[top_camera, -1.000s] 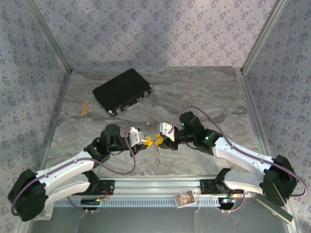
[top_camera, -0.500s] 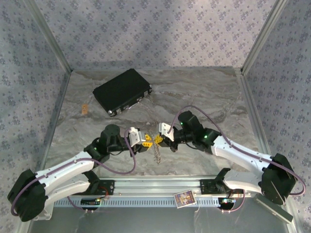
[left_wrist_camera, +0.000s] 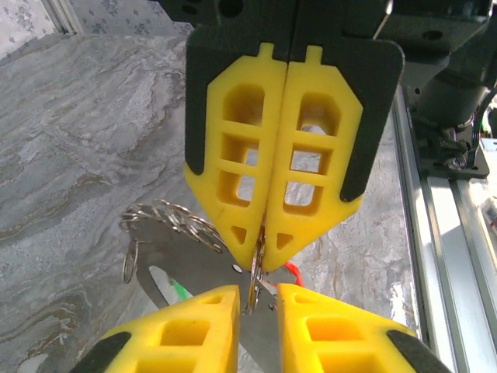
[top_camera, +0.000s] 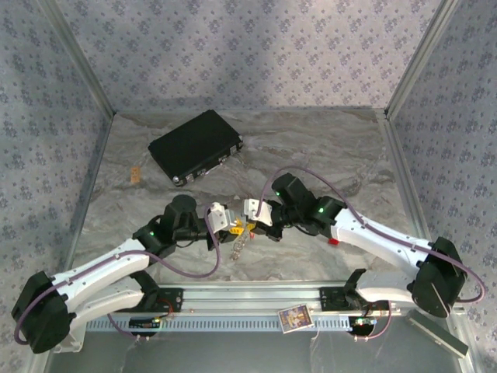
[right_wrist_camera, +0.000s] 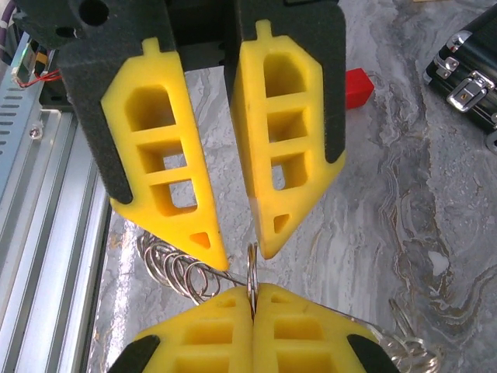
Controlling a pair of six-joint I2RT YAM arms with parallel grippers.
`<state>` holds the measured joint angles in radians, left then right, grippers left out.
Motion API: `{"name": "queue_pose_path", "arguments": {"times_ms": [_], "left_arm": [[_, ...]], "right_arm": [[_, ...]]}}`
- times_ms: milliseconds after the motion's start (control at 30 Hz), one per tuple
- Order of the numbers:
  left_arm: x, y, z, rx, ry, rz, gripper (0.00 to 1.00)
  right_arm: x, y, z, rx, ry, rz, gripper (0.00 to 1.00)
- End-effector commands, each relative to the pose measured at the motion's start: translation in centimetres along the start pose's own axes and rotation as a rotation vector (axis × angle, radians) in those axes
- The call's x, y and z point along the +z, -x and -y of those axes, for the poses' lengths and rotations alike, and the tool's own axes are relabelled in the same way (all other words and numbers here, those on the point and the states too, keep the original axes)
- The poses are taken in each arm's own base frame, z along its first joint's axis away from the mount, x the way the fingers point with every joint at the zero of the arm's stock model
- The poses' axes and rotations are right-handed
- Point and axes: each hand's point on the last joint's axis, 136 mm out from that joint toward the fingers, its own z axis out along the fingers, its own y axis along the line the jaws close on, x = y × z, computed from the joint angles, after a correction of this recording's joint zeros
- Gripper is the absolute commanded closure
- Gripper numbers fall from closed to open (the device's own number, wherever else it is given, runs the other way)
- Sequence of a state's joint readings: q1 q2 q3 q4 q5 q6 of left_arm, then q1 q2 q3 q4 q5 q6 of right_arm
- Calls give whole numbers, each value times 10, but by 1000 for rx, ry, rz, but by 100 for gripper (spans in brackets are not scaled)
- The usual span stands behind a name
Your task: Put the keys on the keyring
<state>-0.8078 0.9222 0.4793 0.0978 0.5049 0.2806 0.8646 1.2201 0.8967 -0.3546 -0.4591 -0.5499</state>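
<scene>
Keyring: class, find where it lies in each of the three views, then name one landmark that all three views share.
Top external: keyring just below the picture's centre.
Left wrist: keyring low centre, edge-on, pinched by the shut right hand.
Right wrist: keyring low centre, edge-on.
Shared landmark: the rail, along the bottom in top external, at the right edge in left wrist, at the left edge in right wrist.

Black case [top_camera: 196, 146] on grey marbled table [top_camera: 326, 148]
</scene>
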Motion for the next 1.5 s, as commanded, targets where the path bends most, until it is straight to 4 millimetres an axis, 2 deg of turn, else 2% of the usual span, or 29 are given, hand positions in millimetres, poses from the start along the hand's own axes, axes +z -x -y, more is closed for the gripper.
{"name": "queue_pose_path", "arguments": {"times_ms": [0,100,233,433,633,767,833,1100,1267,1467], "left_arm": [[0,14,2,37,-18,19,87],[0,14,3,43,-23,24,91],[0,14,3,43,-24,29,85],[0,17,4,46,-32,42,85],[-2,18,6,52,-33,54,100],[-4,19,7,53,-25,79,100],[-5,18,8,48,-22,93,100],[-5,18,7,54,-3,156,100],[-5,20,7,62,-2,181,100],[-4,20,9,65,-12,182,100]], "right_arm": [[-4,15,1,-42,6,18,100],[-5,19,-1,-33,20,37,100],[-4,23,-4,-19,30,65,100],[-3,29,-6,-21,40,96,100],[-4,26,-6,-11,33,86,100],[-13,20,-1,34,-3,117,78],[-19,16,1,65,-22,144,72],[-25,-6,2,173,-69,163,71],[-26,-7,0,197,-81,204,71],[-19,-4,-8,220,-16,213,71]]}}
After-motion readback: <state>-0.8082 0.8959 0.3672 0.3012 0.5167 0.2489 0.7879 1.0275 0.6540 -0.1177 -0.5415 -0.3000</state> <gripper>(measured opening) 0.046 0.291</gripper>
